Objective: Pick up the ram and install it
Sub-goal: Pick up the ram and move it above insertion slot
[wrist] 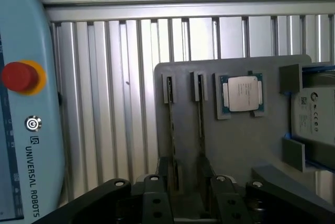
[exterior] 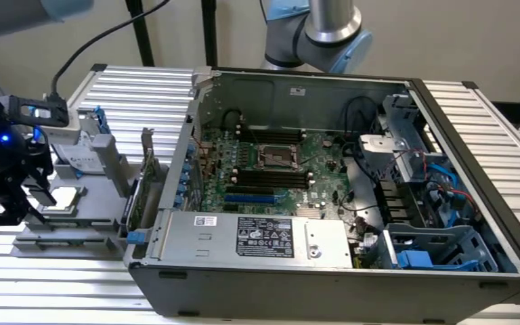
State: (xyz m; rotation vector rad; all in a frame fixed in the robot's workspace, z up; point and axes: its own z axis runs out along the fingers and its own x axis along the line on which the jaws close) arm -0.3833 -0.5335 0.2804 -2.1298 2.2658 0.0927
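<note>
The ram (wrist: 200,124) stands on edge in its slot in the gray holder (wrist: 235,150), long axis running straight into the pincer (wrist: 189,183). The jaws are spread either side of it, gripping nothing. A second stick (wrist: 170,130) runs parallel just beside, the CPU chip (wrist: 242,93) on the opposite flank. That's tight quarters, with the bare ribbed desk (wrist: 104,103) beyond.

You're looking at a robotics lab: an opened computer case (exterior: 332,284) on a slatted aluminium worktop (exterior: 143,95), a robot arm (exterior: 330,30) just behind the case, a grey parts holder (exterior: 102,196) beside it, and a Universal Robots pendant (wrist: 26,130) with a red stop button (wrist: 18,76).
</note>
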